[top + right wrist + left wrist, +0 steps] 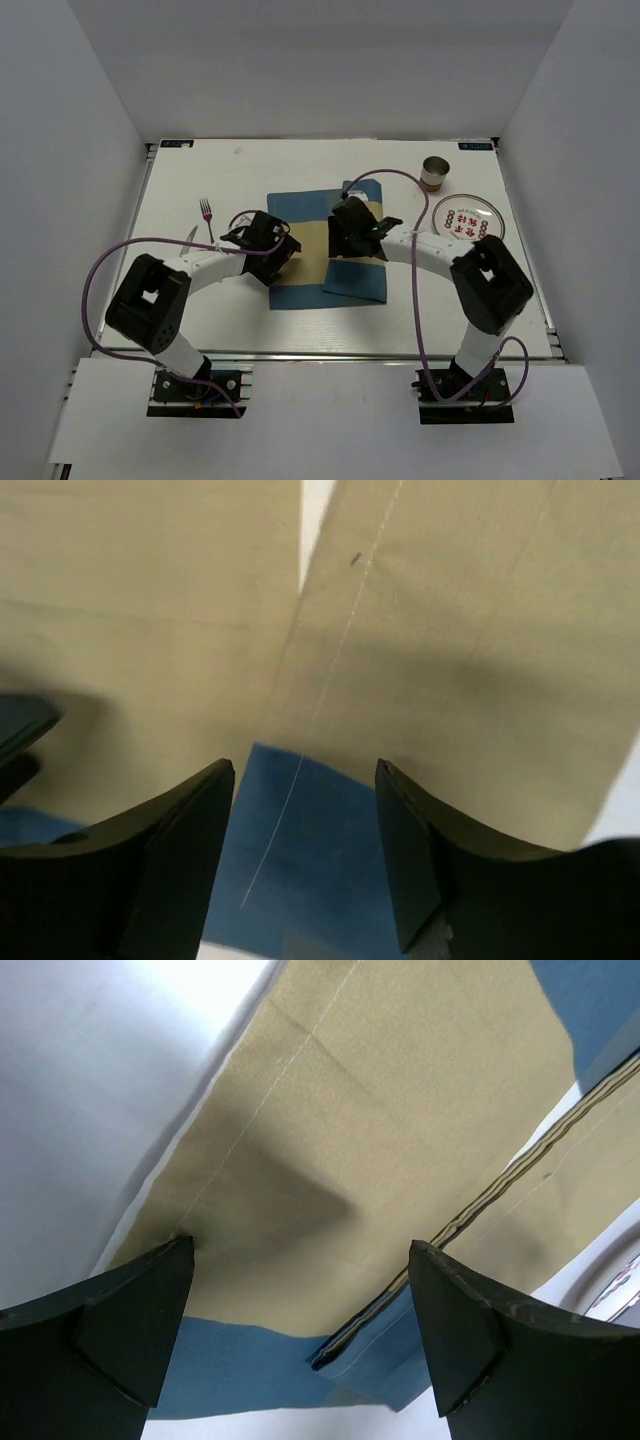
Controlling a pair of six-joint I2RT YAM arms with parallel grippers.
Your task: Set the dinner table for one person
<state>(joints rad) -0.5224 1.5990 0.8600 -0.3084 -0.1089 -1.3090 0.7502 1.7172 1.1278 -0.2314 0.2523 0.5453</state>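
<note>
A: Starting at the left, what lies out past the left gripper (300, 1250)?
B: A fork (207, 212), flat on the table (250, 165), left of those jaws and clear of them. Beside it a thin grey sliver (190, 236) runs under the left arm. It's a table knife.
A: And the jaws themselves?
B: Spread wide, nothing between them. The fingers (100, 1330) are cut off by the bottom of the wrist view. Below them lies the mat (298, 205), with a tan band under the gap and blue nearer the camera. A folded edge runs slantwise just inside the right-hand finger.
A: From above?
B: The wrist hides the tips, so I can't tell whether they touch the mat.
A: The right gripper (304, 770)?
B: Its jaws are parted too, holding nothing, over the same mat. A blue patch sits in the gap, with tan beyond. A dark blur at the left edge of that view I can't identify.
A: Further right?
B: A cup (435, 173) sits beyond and right of those jaws. A plate (467, 217) is right of them, its near rim seemingly cut by the right arm. The table spreads under everything, partly covered by both arms
</note>
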